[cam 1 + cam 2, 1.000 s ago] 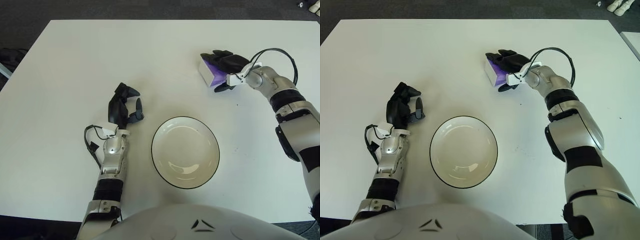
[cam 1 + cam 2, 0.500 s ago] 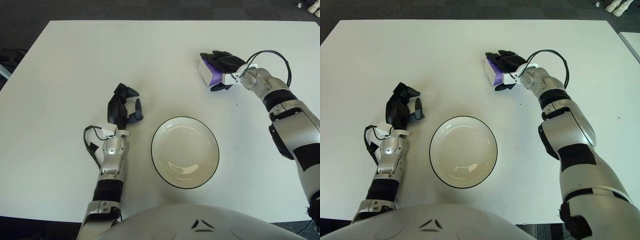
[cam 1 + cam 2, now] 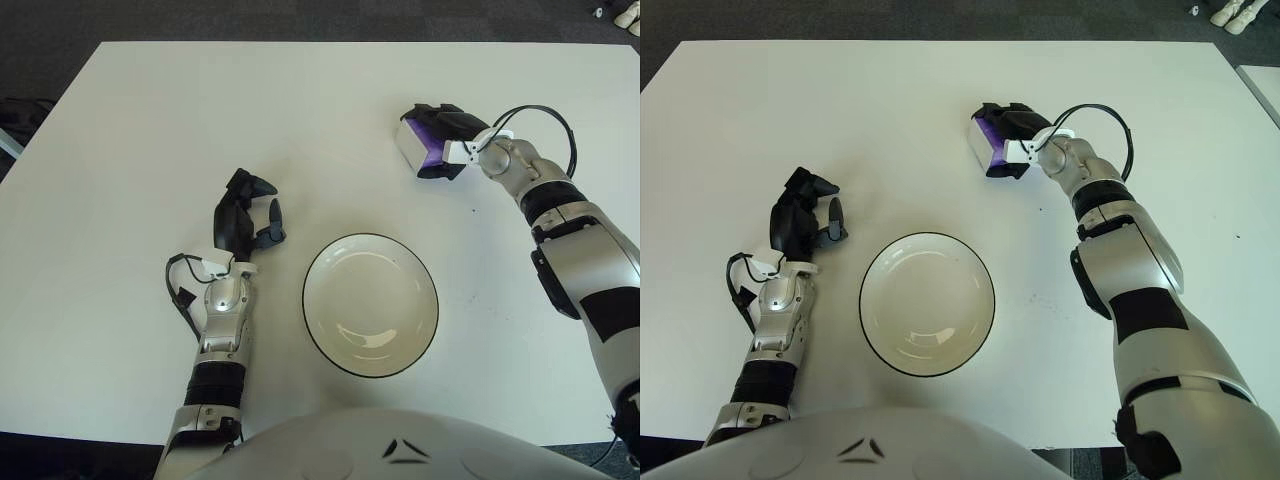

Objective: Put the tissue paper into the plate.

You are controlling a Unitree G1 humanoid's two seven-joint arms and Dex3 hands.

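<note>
A small purple and white tissue pack (image 3: pixel 418 146) sits at the far right of the white table (image 3: pixel 150 130). My right hand (image 3: pixel 446 142) has its black fingers curled around the pack from above and from the right. Nearer to me, in the middle of the table, stands a white plate (image 3: pixel 371 304) with a dark rim and nothing in it. The pack is well beyond the plate, up and to its right. My left hand (image 3: pixel 246 212) shows to the left of the plate, fingers relaxed and holding nothing.
A black cable (image 3: pixel 545 125) loops over my right wrist. The table's far edge (image 3: pixel 350 42) meets dark floor. The top of my own body (image 3: pixel 400 445) shows at the bottom of the view.
My right hand has closed tighter on the tissue pack and its wrist has drawn slightly down and to the left. The left hand and the plate have stayed put.
</note>
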